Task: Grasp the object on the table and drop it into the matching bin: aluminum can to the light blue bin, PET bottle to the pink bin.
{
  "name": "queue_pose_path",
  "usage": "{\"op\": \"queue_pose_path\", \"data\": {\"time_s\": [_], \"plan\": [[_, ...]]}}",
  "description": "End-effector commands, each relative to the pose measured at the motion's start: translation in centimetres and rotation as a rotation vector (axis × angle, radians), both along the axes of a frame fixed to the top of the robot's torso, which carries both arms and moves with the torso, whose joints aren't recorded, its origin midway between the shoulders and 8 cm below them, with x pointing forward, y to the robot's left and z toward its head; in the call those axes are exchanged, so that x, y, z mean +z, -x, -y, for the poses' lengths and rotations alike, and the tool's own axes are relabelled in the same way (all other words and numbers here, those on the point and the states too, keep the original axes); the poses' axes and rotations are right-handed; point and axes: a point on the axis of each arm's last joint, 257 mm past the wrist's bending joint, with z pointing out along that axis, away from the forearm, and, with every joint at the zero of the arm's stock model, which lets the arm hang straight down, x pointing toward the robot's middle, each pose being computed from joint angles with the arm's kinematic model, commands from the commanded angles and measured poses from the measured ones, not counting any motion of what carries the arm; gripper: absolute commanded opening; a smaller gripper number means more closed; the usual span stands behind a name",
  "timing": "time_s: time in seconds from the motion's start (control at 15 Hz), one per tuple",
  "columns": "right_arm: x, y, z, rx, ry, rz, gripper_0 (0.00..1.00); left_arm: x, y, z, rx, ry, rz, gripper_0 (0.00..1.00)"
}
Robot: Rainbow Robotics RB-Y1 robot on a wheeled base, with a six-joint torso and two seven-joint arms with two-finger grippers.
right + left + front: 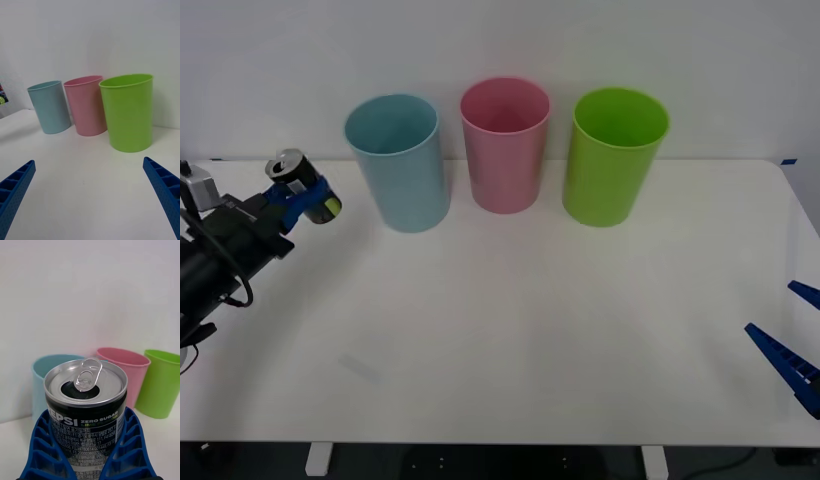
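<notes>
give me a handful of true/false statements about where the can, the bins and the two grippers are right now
1. The left gripper holds the aluminum can off the table. True.
2. The can is already inside the light blue bin. False: it is to the left of that bin, outside it, in the gripper.
3. The pink bin stands between the light blue bin and the lime green bin. True.
4. The right gripper is shut on a bottle. False: it is open and empty, at the table's right edge.
5. The can's pull-tab opening is sealed. False: the left wrist view shows it open.
</notes>
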Motion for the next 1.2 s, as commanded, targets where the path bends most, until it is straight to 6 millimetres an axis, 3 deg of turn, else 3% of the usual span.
{"op": "queue_pose_path", "data": {"time_s": [0.07,0.4,0.73,0.93,1.2], "plan": [[0.0,0.0,0.0,0.000,0.000,0.000,1.00,2.3,0.5,-0.1,-0.018,0.018,0.036,0.00],[0.0,0.0,0.0,0.000,0.000,0.000,1.00,6.6,-0.3,-0.3,-0.017,0.051,0.098,0.00],[0.0,0.0,0.0,0.000,0.000,0.000,1.00,10.4,-2.7,0.3,-0.015,0.055,0.101,0.00],[0.0,0.0,0.0,0.000,0.000,0.000,1.00,11.2,-4.4,0.9,0.005,0.028,0.084,0.00],[0.0,0.0,0.0,0.000,0.000,0.000,1.00,9.8,-8.4,2.1,0.016,-0.069,0.043,0.00]]}}
